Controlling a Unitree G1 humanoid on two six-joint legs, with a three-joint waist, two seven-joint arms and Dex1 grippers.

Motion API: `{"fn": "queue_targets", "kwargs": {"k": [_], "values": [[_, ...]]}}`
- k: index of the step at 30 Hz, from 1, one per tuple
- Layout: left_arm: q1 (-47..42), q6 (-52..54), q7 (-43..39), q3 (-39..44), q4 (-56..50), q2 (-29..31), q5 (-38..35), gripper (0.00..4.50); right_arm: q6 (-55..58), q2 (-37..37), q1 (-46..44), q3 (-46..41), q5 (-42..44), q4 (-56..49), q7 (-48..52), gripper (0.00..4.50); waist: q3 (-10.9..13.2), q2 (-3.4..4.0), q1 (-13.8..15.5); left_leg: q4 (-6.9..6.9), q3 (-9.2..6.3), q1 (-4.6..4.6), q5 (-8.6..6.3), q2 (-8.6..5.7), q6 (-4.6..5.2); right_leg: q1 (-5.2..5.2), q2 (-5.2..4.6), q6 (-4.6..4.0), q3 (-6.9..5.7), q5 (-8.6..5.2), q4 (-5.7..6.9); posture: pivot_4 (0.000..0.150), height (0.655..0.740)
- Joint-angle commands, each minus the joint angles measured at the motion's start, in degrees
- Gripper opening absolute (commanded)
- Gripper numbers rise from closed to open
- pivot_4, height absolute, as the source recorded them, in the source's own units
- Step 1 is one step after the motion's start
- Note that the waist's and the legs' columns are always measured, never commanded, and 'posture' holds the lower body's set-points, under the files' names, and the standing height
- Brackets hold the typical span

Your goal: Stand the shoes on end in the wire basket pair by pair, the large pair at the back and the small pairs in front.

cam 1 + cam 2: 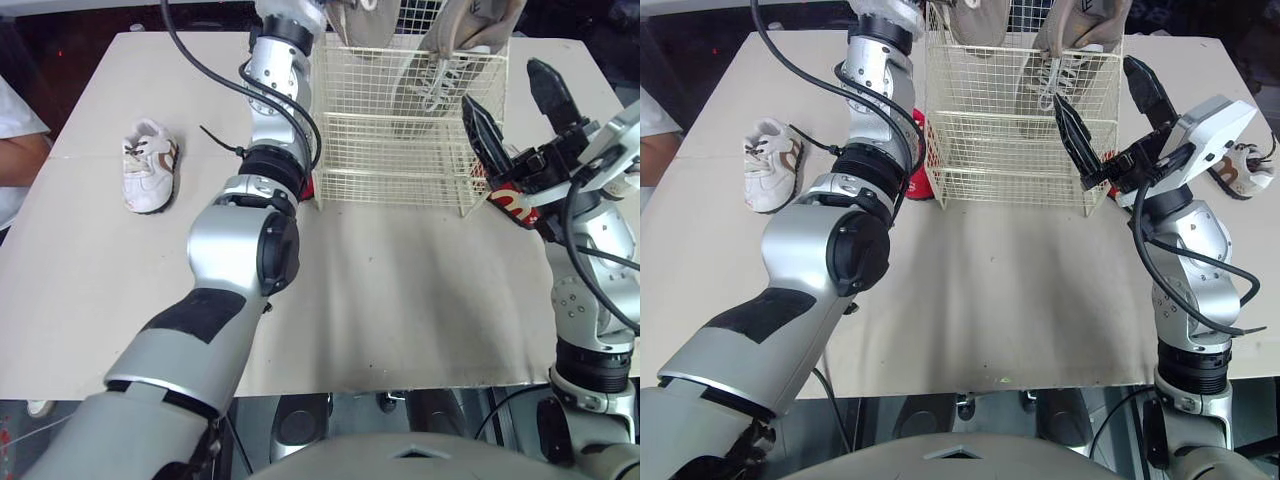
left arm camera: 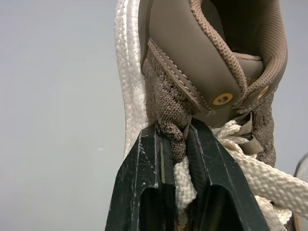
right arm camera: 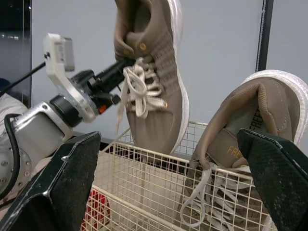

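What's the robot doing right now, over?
Left fingers shut on large tan sneaker, above wire basket. Second tan sneaker on end, back right of basket. Right fingers open, beside basket. Small white sneaker on table, out of the way.

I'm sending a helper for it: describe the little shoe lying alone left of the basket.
Find the wire basket at the back of the table, then look to the robot's left. There a small white shoe with brown trim lies flat on its sole, unlike the big tan shoe standing in the basket.
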Motion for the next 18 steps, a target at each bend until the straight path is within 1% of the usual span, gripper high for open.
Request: {"fn": "queue_targets", "kwargs": {"k": [1, 10, 15, 17, 18], "values": [[-2.07, 0.38, 0.16, -0.52, -1.19, 0.32, 0.77, 0.15, -1.01, 0.01, 0.07, -0.19, -0.14, -3.05, -0.69, 4.50, 0.00, 0.00, 0.01, 0.00, 0.00, 0.00, 0.00, 0.00, 0.00, 0.00, 0.00, 0.00, 0.00, 0.00, 0.00, 0.150, 0.6860], [1.09, 6.30, -3.99, 0.47, -2.22, -0.49, -1.80, 0.15, -0.39, -0.17, 1.25, -0.61, -0.15, -3.89, -1.35, 4.50, 0.00, 0.00, -0.02, 0.00, 0.00, 0.01, 0.00, 0.00, 0.00, 0.00, 0.00, 0.00, 0.01, 0.00, 0.00, 0.150, 0.6860], [3.74, 10.12, -4.14, -1.21, -3.42, -0.36, -0.69, 0.15, -0.39, -0.24, 1.55, -0.47, -0.06, -3.51, -1.13, 4.50, 0.00, 0.00, -0.04, 0.00, 0.00, 0.02, 0.00, 0.00, -0.01, 0.00, 0.00, 0.00, 0.01, 0.00, 0.02, 0.150, 0.6860], [4.64, 10.93, -3.95, -1.47, -4.50, -0.41, -0.82, 1.14, -0.39, -0.31, 1.44, -0.36, -0.06, -3.26, -0.89, 4.50, 0.00, 0.00, -0.01, 0.01, 0.00, 0.02, 0.00, 0.00, -0.01, 0.00, 0.00, 0.00, 0.01, 0.00, 0.02, 0.150, 0.6860], [5.13, 11.04, -4.21, -1.71, -5.25, -0.49, -0.87, 1.35, -0.40, -0.35, 1.36, -0.33, -0.07, -3.11, -0.78, 4.50, 0.00, 0.00, 0.02, 0.01, 0.01, 0.03, 0.00, 0.00, -0.01, 0.00, 0.00, 0.00, 0.02, 0.00, 0.03, 0.150, 0.6860]]}}
